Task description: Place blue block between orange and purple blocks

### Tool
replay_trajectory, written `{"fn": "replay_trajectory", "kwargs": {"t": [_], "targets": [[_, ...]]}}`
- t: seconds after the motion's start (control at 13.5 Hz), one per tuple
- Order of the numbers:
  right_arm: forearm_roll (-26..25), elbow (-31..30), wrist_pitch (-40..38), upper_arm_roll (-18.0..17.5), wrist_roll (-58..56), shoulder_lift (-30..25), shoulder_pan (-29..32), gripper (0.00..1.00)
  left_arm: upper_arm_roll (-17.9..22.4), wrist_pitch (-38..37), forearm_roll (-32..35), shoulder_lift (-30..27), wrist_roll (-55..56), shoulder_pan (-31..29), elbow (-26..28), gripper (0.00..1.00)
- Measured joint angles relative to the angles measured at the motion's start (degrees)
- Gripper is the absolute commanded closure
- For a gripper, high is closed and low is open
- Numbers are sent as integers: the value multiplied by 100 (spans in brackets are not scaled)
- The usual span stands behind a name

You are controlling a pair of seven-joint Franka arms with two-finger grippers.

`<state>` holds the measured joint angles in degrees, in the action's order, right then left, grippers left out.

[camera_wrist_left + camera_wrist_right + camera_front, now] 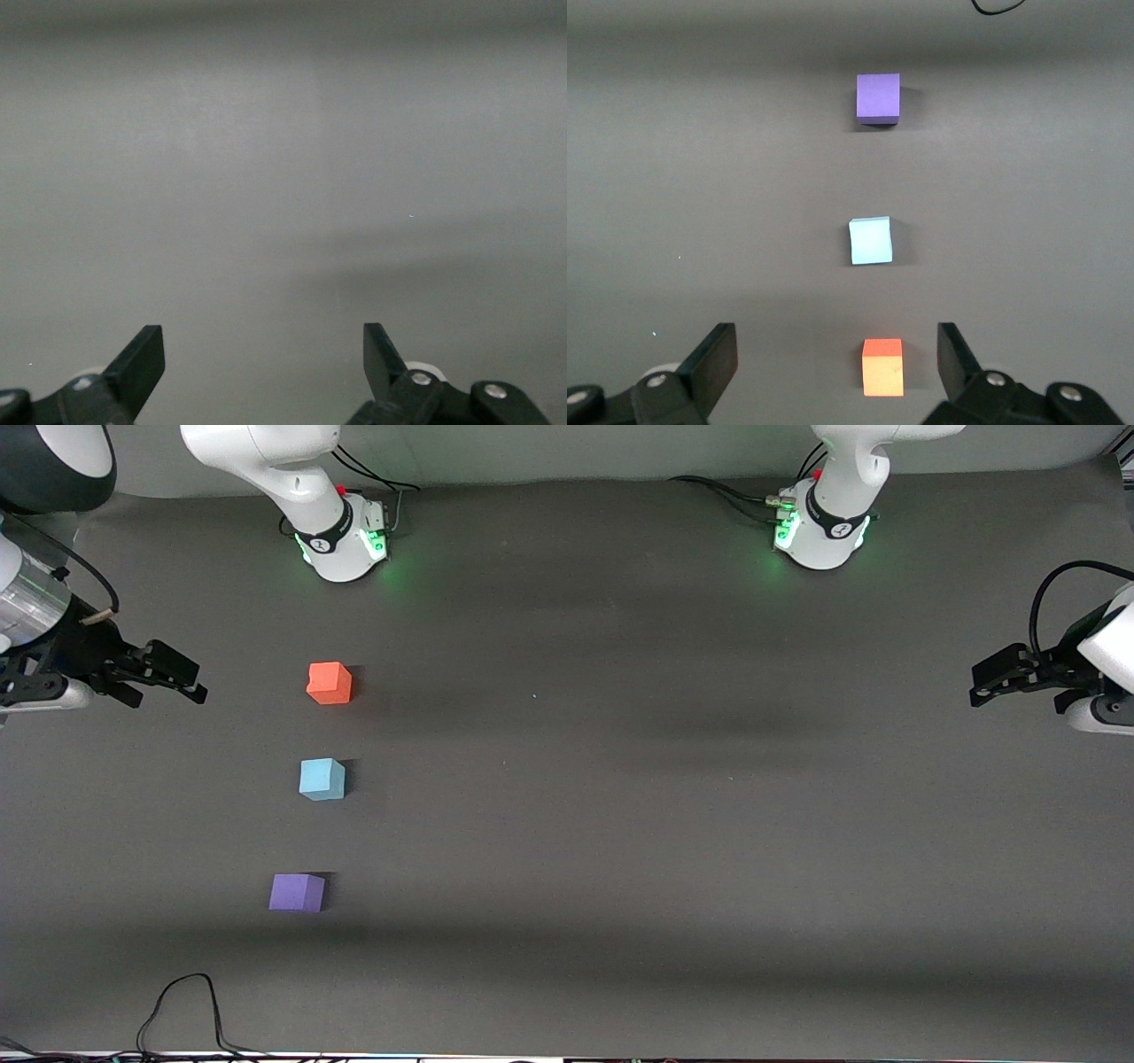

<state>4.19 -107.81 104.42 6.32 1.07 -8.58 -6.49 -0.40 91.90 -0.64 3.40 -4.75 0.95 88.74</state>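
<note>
Three blocks in line on table, toward right arm's end. Orange block farthest from front camera, purple block nearest, blue block between them, all apart. Cable near table's front edge.

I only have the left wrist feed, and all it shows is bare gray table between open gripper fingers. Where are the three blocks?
Observer: All three sit toward the right arm's end of the table. The blue block lies between the orange block and the purple block.
Operator: Which one is nearest the front camera?
Observer: The purple block; the orange block is farthest from it.
Operator: Where is the right gripper?
Observer: The right gripper is open and empty, at the right arm's edge of the table, beside the orange block.
Operator: And mine?
Observer: The left gripper is open at the left arm's end of the table.
</note>
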Motion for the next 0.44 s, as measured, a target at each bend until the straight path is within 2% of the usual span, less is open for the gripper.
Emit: {"fn": "replay_trajectory", "kwargs": {"t": [0.44], "targets": [[-65, 110, -760, -46, -3, -242, -31, 0, 0, 0, 0, 0, 0, 0, 0, 0]]}}
